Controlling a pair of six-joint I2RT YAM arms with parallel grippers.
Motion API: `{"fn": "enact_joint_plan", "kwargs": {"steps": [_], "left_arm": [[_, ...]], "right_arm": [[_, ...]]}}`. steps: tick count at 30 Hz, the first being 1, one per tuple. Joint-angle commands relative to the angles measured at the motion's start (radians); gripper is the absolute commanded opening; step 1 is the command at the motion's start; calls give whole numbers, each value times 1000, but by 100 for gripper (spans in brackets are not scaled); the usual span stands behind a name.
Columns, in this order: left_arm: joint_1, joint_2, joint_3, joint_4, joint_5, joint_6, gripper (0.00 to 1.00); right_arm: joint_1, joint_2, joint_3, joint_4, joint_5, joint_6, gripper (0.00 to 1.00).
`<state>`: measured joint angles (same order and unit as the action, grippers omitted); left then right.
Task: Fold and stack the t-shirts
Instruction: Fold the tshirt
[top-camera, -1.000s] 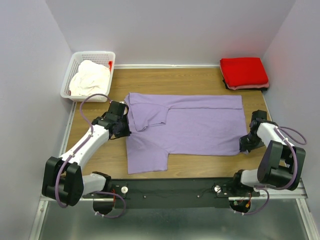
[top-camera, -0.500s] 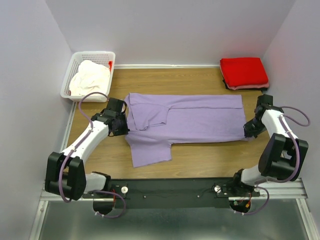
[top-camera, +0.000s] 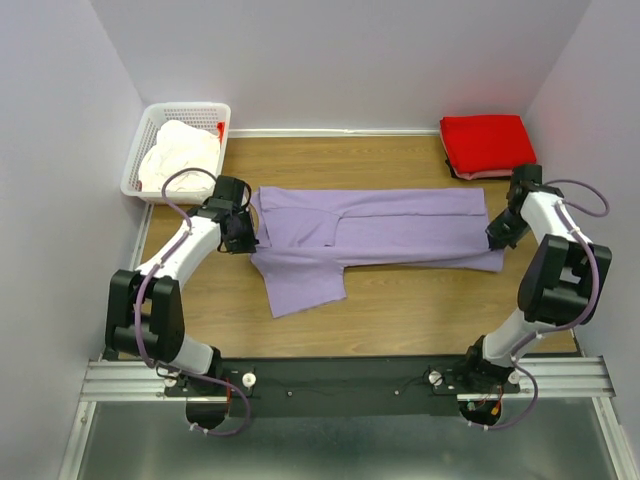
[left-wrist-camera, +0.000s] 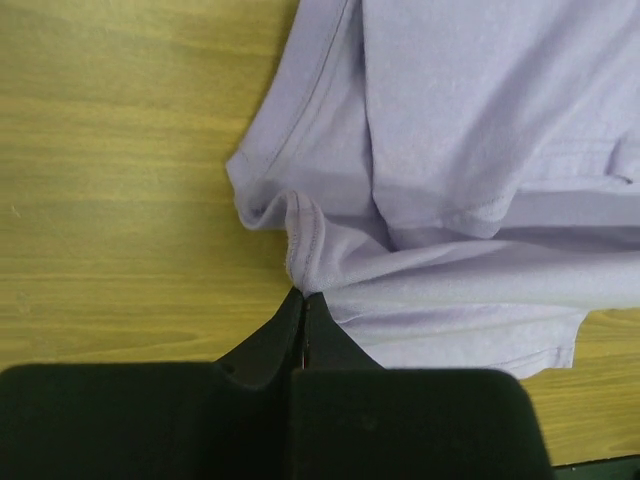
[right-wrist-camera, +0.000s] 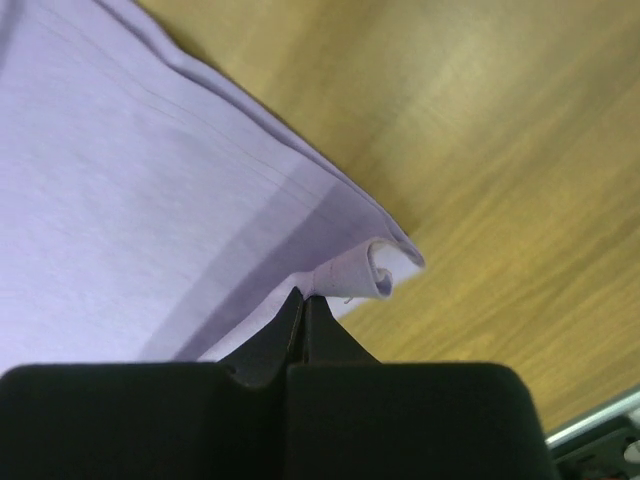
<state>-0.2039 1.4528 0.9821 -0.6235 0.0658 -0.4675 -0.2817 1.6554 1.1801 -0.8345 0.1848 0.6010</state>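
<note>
Near table strip: more bare wood of the table (top-camera: 400, 310) is showing than a second ago, because the cloth's near edge is travelling away from the arm bases.
Loose flap: one sleeve-end flap (top-camera: 305, 290) is trailing nearer than the rest (it is not lying square).
Left gripper: the left gripper (top-camera: 240, 235) is clamping a puckered edge of the lavender t-shirt (top-camera: 400, 230), its fingers meeting on the hem in the wrist view (left-wrist-camera: 303, 305), and it is sitting farther up the table than a second ago.
Right gripper: the right gripper (top-camera: 497, 238) is likewise pinching the shirt's curled corner, fingers pressed together on it (right-wrist-camera: 303, 300), having swung from near the table's front edge toward the far side.
Lavender t-shirt: it is lying across the middle of the table, narrowing into a long band as both ends are carried over.
Far corners: the red t-shirt (top-camera: 487, 143) is sitting folded at far right; the cream-white t-shirt (top-camera: 180, 155) is lying heaped in the basket (top-camera: 190, 106).
Meaning: the lengthwise fold is probably midway; stacking is not yet done.
</note>
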Motion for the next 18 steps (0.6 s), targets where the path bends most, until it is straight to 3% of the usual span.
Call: {"fn": "enact_joint_plan", "kwargs": {"steps": [1,18], "left_arm": [[24,35,58,-4,-32,44,0],[43,219,210,-2,-153,78,0]], "right_arm": [[22,61,91,37,34,-53,1],[131,262,250,71,137,-104,1]]}}
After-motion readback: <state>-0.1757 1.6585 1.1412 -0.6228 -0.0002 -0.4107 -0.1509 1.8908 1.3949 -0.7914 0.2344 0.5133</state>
